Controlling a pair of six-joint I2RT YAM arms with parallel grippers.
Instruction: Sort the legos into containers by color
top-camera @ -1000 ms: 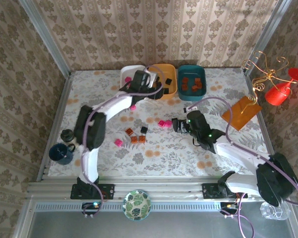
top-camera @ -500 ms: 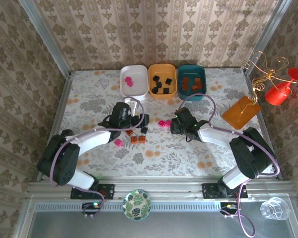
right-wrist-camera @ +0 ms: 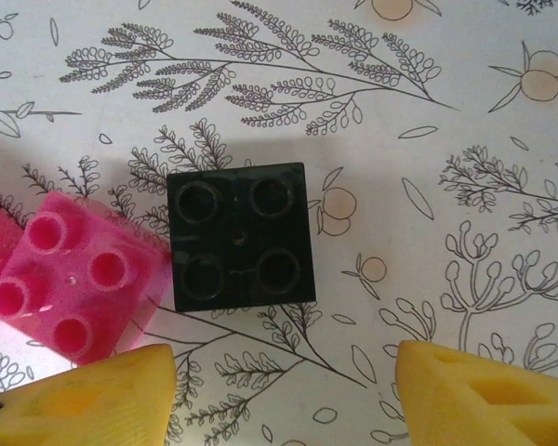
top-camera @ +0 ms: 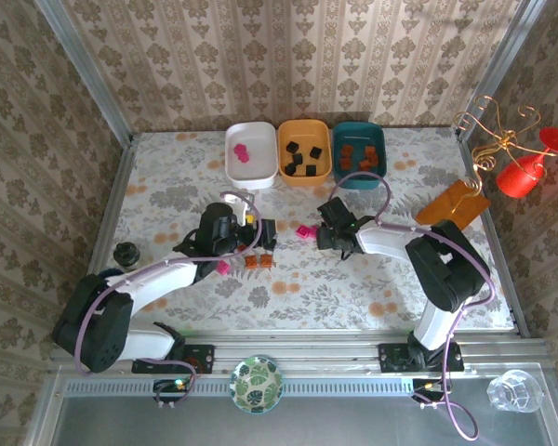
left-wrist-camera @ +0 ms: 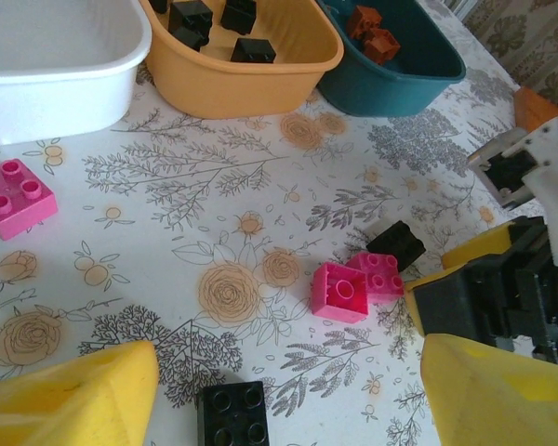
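The three containers stand in a row at the back: white tray (top-camera: 251, 154) with pink legos, orange-yellow tray (top-camera: 304, 153) with black ones, teal tray (top-camera: 359, 153) with orange-brown ones. My left gripper (top-camera: 254, 236) hangs open over the table. A black lego (left-wrist-camera: 231, 415) lies below its fingers (left-wrist-camera: 74, 395), untouched. Two pink legos (left-wrist-camera: 339, 291) and another black lego (left-wrist-camera: 397, 243) lie just beyond, by my right gripper (top-camera: 328, 234). That gripper (right-wrist-camera: 284, 400) is open, with the black lego (right-wrist-camera: 240, 237) and a pink lego (right-wrist-camera: 70, 279) just ahead of its fingertips (right-wrist-camera: 488, 400).
Two orange-brown legos (top-camera: 257, 262) and a pink lego (top-camera: 222, 268) lie near the left gripper; another pink lego (left-wrist-camera: 14, 193) lies nearer the white tray. A flat orange card (top-camera: 451, 209) is at the right. A round green bowl (top-camera: 257, 383) sits on the front rail.
My left arm has drawn back from the trays to the middle of the table. My right gripper has moved down to the black and pink legos, its jaws narrowing a little.
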